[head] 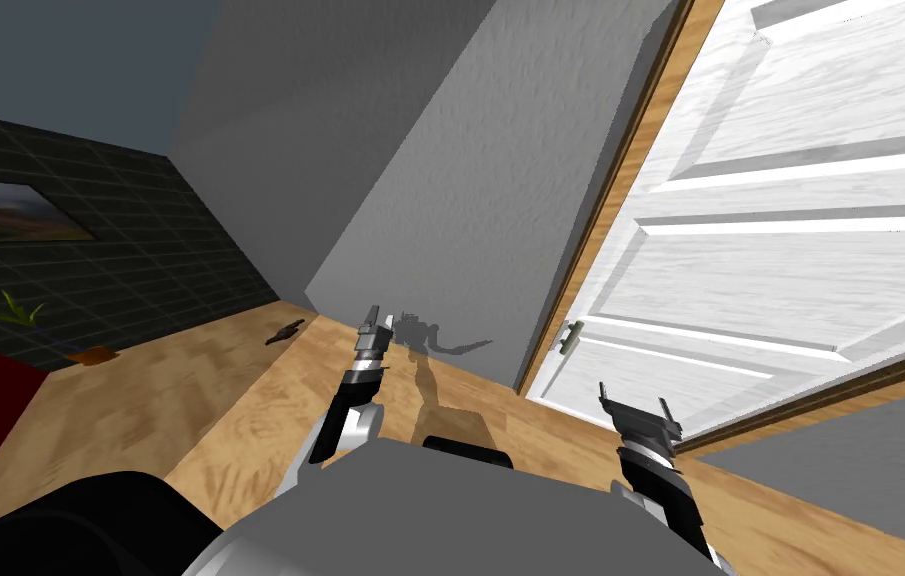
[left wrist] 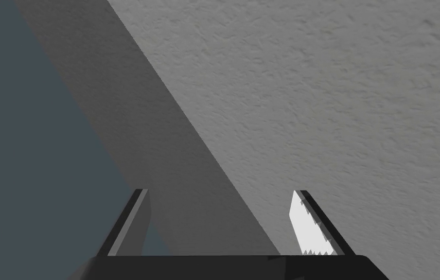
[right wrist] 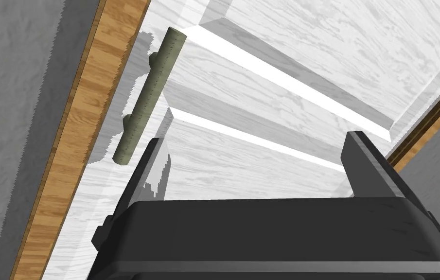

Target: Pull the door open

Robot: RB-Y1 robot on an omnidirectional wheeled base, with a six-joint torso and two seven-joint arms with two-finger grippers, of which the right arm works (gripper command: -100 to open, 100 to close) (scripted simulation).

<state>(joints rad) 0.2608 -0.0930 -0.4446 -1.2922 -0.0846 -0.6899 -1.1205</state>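
Note:
A white panelled door [head: 760, 250] stands in a wooden frame [head: 608, 190] ahead on my right. Its olive-grey bar handle [head: 568, 339] sits near the frame-side edge. In the right wrist view the handle [right wrist: 149, 95] lies just beyond my right gripper's one fingertip, off to the side of the gap, untouched. My right gripper [head: 638, 405] [right wrist: 257, 146] is open and empty, facing the door panel [right wrist: 272, 97]. My left gripper [head: 377, 318] [left wrist: 219, 199] is open and empty, raised near the grey wall [head: 420, 200].
A grey wall runs just left of the door frame. Wooden floor [head: 220, 400] runs to my left, with a small dark object [head: 284, 331] and an orange item [head: 93, 355] on it. A dark tiled wall [head: 120, 260] stands far left.

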